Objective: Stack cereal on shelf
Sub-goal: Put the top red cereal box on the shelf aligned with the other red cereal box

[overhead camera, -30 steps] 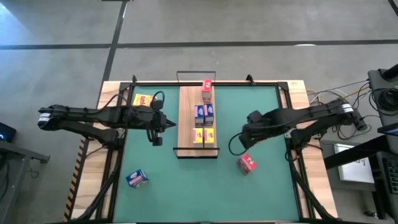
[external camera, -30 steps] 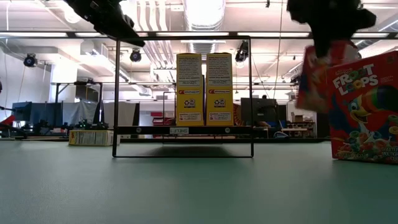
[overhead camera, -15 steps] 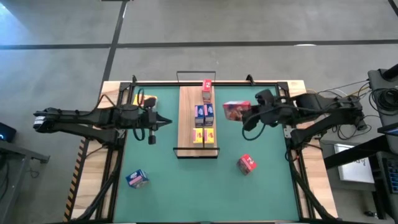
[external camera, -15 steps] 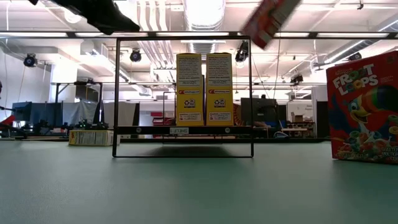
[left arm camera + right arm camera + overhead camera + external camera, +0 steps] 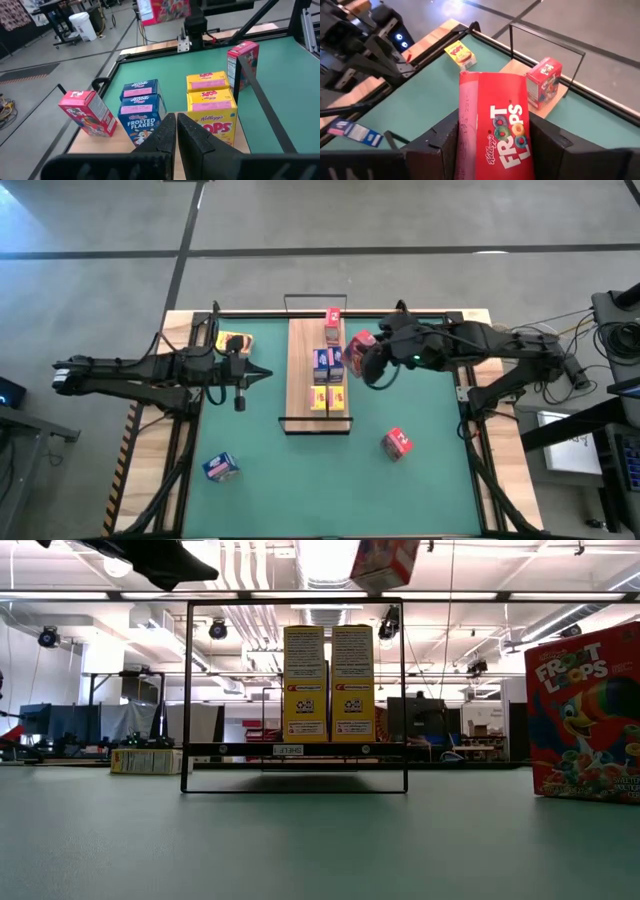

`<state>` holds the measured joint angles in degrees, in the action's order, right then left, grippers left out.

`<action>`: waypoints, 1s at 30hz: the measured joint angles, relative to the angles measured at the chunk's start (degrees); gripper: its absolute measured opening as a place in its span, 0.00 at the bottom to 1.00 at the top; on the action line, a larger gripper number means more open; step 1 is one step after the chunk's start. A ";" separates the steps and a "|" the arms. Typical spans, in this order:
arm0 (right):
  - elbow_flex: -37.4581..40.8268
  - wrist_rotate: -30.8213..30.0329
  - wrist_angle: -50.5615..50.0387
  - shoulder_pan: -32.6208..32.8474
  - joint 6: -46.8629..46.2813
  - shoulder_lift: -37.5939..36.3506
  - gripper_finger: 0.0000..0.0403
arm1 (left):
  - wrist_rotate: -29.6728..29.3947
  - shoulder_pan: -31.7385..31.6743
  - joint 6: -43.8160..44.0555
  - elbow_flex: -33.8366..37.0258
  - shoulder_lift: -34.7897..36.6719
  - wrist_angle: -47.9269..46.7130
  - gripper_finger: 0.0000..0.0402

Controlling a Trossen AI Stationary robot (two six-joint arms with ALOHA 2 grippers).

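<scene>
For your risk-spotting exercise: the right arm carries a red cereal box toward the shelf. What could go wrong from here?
1. The red box in the right pincer hangs high beside the shelf; lowered carelessly, it may topple the blue boxes or yellow boxes.
2. If its grip slipped, the box might drop.

The wooden shelf (image 5: 300, 370) carries a red box (image 5: 332, 318), two blue (image 5: 329, 360) and two yellow (image 5: 327, 398). Another red box (image 5: 361, 350) hangs just right of it, gripped.
</scene>
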<state>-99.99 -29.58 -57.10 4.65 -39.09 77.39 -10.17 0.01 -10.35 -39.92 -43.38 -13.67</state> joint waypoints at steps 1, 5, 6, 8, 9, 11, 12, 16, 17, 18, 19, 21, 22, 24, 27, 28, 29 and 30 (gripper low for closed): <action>-0.70 0.04 0.06 -0.36 0.73 0.96 0.41 | 0.00 0.00 0.00 0.00 -0.04 -0.08 0.00; -3.75 1.83 0.19 -2.07 3.42 4.55 0.36 | 0.00 0.00 0.03 0.00 -0.23 0.00 0.00; -4.56 2.39 0.33 -2.55 4.26 5.51 0.35 | 0.00 0.00 -0.04 0.00 -0.27 0.05 0.00; -6.51 2.62 0.53 -3.32 5.89 7.63 0.34 | 0.00 0.00 -0.04 0.00 -0.26 0.08 0.00; -7.64 2.64 0.60 -3.70 6.88 8.75 0.34 | 0.00 0.00 -0.04 0.00 -0.26 0.09 0.00; -9.98 2.66 0.63 -4.55 8.94 11.17 0.35 | 0.00 0.00 -0.04 0.00 -0.23 0.29 0.00; -11.30 2.67 0.67 -4.88 10.01 12.44 0.35 | 0.00 0.00 -0.06 0.00 -0.17 0.43 0.00; -16.12 2.77 1.70 -6.28 13.83 17.69 0.36 | 0.02 0.00 -0.07 0.00 -0.06 0.61 0.00; -17.21 3.06 2.20 -6.69 14.96 19.00 0.36 | 0.00 0.00 -0.07 0.00 0.00 0.61 0.00; -18.27 3.22 2.54 -7.09 16.13 20.30 0.35 | 0.02 0.00 -0.07 0.00 0.10 0.78 0.00; -19.45 3.22 2.60 -7.51 16.77 21.59 0.35 | 0.02 0.00 -0.07 0.00 0.27 0.88 0.00; -21.74 3.27 2.61 -8.42 18.36 24.15 0.34 | 0.02 0.00 -0.07 0.00 0.68 0.99 0.00; -22.90 3.19 2.69 -8.94 19.14 25.41 0.34 | 0.02 0.00 -0.07 0.00 0.93 1.22 0.00; -24.73 3.05 2.91 -9.91 20.35 27.85 0.34 | 0.02 0.00 -0.04 0.00 1.52 1.26 0.00; -26.18 3.04 5.05 -11.47 22.37 30.97 0.34 | 0.02 0.00 0.33 0.00 2.23 1.27 0.00; -26.29 3.03 6.19 -11.94 23.10 31.84 0.34 | 0.02 0.02 0.35 0.00 2.39 1.27 0.00; -26.29 3.06 7.40 -12.49 23.57 32.61 0.34 | 0.02 0.00 0.35 0.10 2.62 1.35 0.00; -26.29 3.06 8.22 -13.02 23.97 33.41 0.34 | 0.02 0.00 0.37 0.27 2.80 1.30 0.00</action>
<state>-126.28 -26.52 -48.88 -8.36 -15.12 110.81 -10.15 0.01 -9.98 -39.65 -40.57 -12.38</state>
